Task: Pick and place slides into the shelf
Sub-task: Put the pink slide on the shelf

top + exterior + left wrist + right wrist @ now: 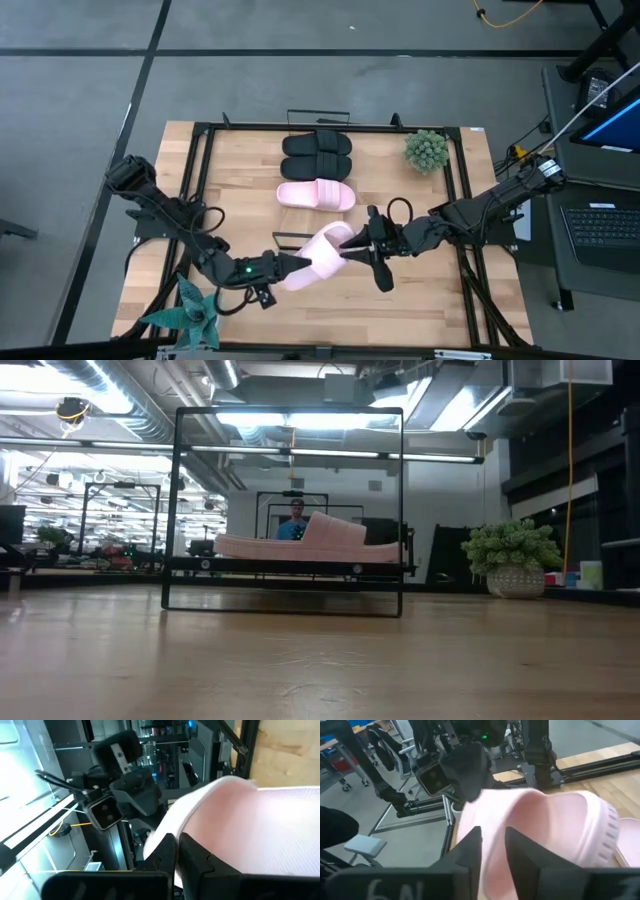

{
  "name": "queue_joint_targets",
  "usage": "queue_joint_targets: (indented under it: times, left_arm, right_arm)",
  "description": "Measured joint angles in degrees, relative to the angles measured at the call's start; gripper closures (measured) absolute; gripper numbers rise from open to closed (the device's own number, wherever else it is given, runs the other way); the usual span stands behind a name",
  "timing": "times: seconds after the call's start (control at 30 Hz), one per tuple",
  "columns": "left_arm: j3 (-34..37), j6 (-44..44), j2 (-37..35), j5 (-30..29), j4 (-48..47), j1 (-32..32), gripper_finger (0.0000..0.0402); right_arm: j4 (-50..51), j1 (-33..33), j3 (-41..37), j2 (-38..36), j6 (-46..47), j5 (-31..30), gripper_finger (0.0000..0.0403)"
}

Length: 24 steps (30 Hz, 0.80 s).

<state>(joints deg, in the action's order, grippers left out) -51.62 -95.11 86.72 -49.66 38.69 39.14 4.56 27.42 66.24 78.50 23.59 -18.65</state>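
Left arm enters from far-left edge, elbow bent, forearm running low toward centre-front. Left pincer (290, 264) points toward right arm, fingers (165, 852) pinched tight together on pink material. Right arm enters from right side, stretched across toward centre, wrist level. Right pincer (358, 247) faces left pincer, the two nearly meeting; its dark fingers (470, 852) stand slightly apart, straddling pink edge. Both pincers lifted off tabletop; neither shows in low view.

The tabletop (420, 300) is pale, smooth-grained wood. On the shelf (380, 195), the black slides (317, 155) look matt beside a soft-looking, foam-like pink slide (316, 194). The shelf's rails (290, 510) are thin black wire.
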Motion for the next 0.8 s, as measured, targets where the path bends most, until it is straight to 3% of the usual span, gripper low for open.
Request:
queue_joint_targets:
  times: [0.23, 0.37, 0.47, 0.63, 0.8]
  left_arm:
    - [-3.52, 0.07, -0.44, -4.44, 0.29, 3.42, 0.0401]
    - [-4.78, -2.06, -0.44, -7.23, 0.13, 4.05, 0.0401]
    - [-5.61, -2.87, -0.6, -8.78, 0.08, 4.06, 0.0401]
    - [-6.38, -2.62, -4.01, -8.89, -2.61, 4.12, 0.0401]
    - [-6.91, -0.39, -9.1, -8.32, -6.97, 4.17, 0.0401]
  right_arm:
    - [-1.21, 0.02, 0.15, -0.12, -1.66, 0.27, 0.0269]
    - [-0.92, 0.02, 0.15, -0.17, -8.93, 2.16, 0.0268]
    - [-0.27, 0.0, 0.15, -0.21, -14.54, 1.97, 0.0296]
    - [0.98, -0.96, 0.15, -1.74, -17.97, 2.14, 0.0386]
    - [7.47, -1.33, -0.29, -4.1, -16.27, 2.19, 0.0394]
